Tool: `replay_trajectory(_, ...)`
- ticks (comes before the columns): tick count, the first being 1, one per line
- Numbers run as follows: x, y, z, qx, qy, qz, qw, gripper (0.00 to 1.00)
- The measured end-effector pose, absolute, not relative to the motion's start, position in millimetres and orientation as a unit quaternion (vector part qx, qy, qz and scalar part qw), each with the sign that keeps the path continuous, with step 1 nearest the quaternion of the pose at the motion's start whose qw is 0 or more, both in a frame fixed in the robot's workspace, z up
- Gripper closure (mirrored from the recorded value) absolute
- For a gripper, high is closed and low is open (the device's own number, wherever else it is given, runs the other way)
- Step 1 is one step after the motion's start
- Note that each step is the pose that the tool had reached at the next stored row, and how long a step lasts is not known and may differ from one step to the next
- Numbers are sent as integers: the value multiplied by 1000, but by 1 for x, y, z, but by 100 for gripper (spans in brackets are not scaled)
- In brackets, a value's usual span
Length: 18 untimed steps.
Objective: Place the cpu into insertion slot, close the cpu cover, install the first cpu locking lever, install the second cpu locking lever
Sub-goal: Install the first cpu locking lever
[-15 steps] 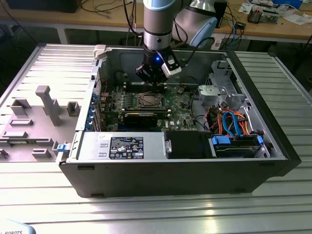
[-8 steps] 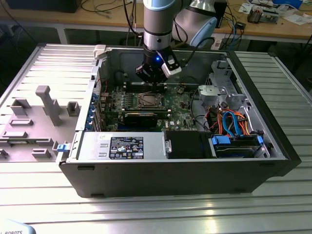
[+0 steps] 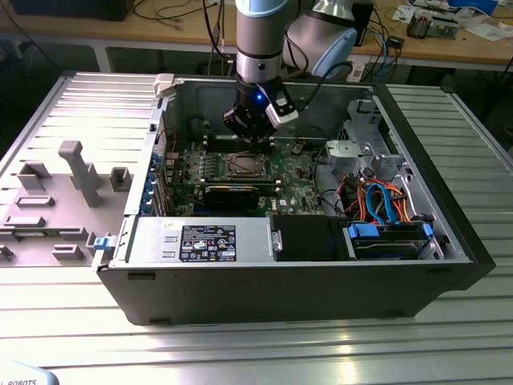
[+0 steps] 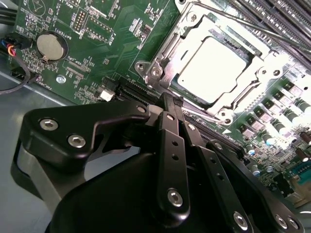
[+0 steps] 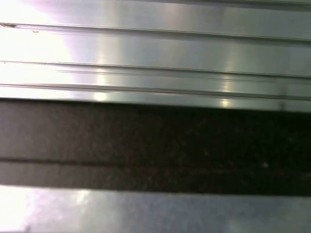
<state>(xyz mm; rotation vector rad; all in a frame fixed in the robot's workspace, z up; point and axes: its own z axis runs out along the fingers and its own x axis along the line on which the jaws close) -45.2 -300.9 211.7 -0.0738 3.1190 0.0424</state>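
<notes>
**Silver chip already seated, our gripper low beside the socket**

Silver metal shows where the work stands. In the second wrist view the cpu lies flat inside the insertion slot, its pale top level with the frame. The cpu cover seems to be down around it, because the square window frames the chip; we judge this, as the glare hides the hinge. Whether the thin levers along the slot's edges are hooked, we cannot tell.

Our gripper has its fingers drawn together to a narrow tip, and we see nothing held between them. The tip sits just beside the slot's near edge, close to the corner with the screw. We think such a closed, thin tip suits pushing a thin lever better than grasping.

In the exterior view the gripper hangs inside the open computer case, above the green board, near the case's far wall. The case rests on a ribbed metal table.
</notes>
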Motion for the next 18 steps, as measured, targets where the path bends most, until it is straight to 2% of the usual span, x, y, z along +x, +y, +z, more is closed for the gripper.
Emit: replay_trajectory(18,-44,-299,205,-24,1000,13,11,89)
